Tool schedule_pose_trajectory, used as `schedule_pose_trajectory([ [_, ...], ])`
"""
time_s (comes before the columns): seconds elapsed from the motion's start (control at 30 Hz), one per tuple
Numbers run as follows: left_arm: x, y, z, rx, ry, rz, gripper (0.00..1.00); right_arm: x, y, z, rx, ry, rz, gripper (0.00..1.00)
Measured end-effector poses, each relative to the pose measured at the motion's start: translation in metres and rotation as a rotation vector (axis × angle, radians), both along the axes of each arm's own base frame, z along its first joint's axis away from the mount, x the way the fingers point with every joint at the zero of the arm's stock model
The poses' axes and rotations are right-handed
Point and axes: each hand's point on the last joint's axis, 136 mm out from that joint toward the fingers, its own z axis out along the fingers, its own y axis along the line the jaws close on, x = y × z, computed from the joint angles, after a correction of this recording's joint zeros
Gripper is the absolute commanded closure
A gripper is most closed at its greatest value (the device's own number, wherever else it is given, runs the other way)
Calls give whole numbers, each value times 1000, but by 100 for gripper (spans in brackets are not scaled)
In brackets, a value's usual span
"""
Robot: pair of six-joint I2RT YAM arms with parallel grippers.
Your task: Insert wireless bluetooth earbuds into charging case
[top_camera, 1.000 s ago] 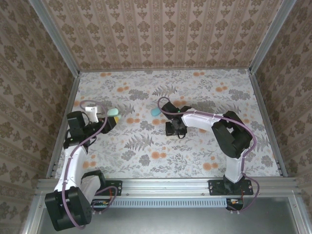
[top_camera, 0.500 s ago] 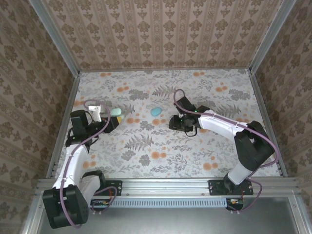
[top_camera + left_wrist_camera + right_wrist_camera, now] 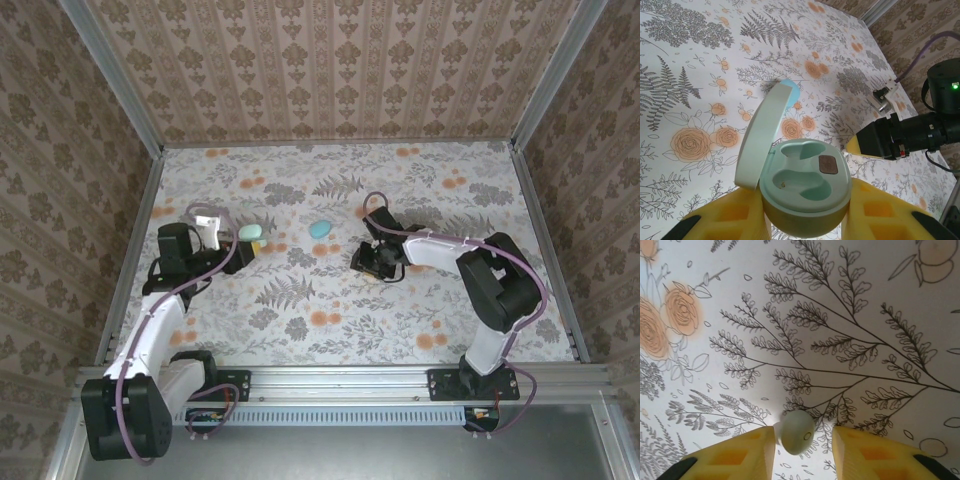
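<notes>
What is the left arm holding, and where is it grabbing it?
The charging case, lid open, gripped by its lower body between the left fingers.

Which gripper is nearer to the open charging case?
Left. The left gripper holds the charging case between its fingers; the right gripper sits apart from it, off to the right.

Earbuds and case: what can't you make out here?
Left wrist view: the blue oval thing on the table sits mostly hidden behind the open lid of the pale blue oval plastic charging case.
Top view: the right hand covers the small pale earbud between its fingers; the case's inside is too small to read.
</notes>
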Motion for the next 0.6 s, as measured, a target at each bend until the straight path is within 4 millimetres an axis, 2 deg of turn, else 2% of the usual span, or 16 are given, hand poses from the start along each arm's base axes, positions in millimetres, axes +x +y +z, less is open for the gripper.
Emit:
schedule_pose_trajectory([
  [0.43,-1,-4,1,3,-8,-13,100,2,0,-4,-15,38,-16,75],
  [0.6,-2,-8,3,0,-20,-31,100,6,6,-1,-21,34,6,82],
])
